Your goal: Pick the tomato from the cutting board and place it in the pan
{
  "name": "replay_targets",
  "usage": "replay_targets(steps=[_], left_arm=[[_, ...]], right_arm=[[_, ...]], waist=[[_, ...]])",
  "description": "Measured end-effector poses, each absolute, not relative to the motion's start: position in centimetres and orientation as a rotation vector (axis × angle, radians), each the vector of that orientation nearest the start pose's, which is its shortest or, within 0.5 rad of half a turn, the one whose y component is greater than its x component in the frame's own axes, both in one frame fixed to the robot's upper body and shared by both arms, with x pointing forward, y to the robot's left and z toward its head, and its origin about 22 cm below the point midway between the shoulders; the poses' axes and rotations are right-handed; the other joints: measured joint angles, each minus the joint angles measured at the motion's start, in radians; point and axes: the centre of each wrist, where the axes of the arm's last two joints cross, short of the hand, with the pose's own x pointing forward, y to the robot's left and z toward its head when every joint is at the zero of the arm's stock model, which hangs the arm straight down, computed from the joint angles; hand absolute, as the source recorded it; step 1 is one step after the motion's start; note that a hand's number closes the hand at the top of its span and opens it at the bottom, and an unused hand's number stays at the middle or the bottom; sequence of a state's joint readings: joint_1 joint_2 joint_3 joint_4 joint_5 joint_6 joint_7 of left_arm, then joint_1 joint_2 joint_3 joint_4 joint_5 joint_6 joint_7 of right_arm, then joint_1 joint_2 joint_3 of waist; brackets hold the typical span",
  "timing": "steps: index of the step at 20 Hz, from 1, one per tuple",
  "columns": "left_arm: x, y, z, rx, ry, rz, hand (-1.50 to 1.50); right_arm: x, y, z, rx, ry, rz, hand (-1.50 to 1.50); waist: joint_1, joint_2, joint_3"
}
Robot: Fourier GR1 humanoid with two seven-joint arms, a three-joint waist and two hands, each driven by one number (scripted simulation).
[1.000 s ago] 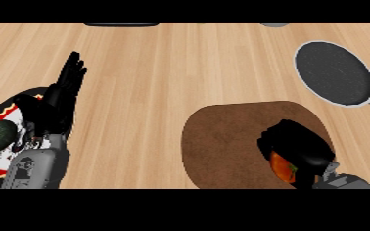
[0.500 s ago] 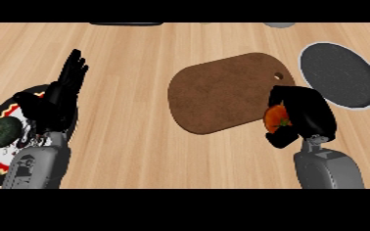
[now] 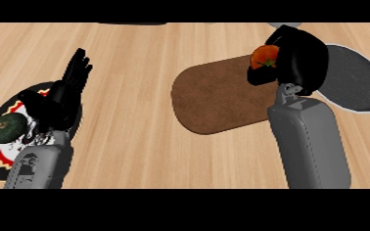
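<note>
Gripping the tomato point(image 3: 265, 57), the right hand point(image 3: 298, 58) is curled round it above the cutting board's point(image 3: 220, 98) far right edge, beside the pan point(image 3: 347, 78); left hand point(image 3: 65, 90) open, resting. Tomato judged light, smooth, bruisable; best held round its middle

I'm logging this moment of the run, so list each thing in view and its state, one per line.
tomato: held in the right hand, off the board, not yet in the pan.
right hand: curled round the tomato, at the pan's left edge.
cutting board: bare, flat on the counter.
pan: nothing seen in it, partly hidden by the right arm.
left hand: open, resting, fingers up, at the left.
plate: holds a dark green item, left edge.
</note>
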State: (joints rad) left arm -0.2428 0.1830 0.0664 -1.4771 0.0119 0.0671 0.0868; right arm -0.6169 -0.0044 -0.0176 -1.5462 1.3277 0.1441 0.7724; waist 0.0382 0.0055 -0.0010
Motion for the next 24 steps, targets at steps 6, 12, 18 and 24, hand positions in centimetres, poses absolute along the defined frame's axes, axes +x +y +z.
replay_targets(steps=[6,12,18,24], left_arm=[[29.6,26.6,5.0,0.188,-1.623,-0.065,0.0],[29.8,27.6,5.4,0.198,-1.628,-0.055,0.0],[29.8,27.1,4.9,0.195,-1.628,-0.056,0.0],[30.2,26.9,4.7,0.18,-1.632,-0.059,0.0]], right_arm=[[36.8,-17.2,18.1,-1.27,-1.269,0.242,1.5],[38.5,-25.2,17.1,-1.306,-1.257,0.137,1.5],[39.4,-33.6,15.0,-1.414,-1.191,0.134,1.5],[38.6,-40.6,11.8,-1.524,-1.086,0.151,1.5]], waist=[[-0.016,-0.001,0.001],[-0.027,-0.001,0.001],[-0.023,0.002,0.002],[-0.01,0.009,0.003]])
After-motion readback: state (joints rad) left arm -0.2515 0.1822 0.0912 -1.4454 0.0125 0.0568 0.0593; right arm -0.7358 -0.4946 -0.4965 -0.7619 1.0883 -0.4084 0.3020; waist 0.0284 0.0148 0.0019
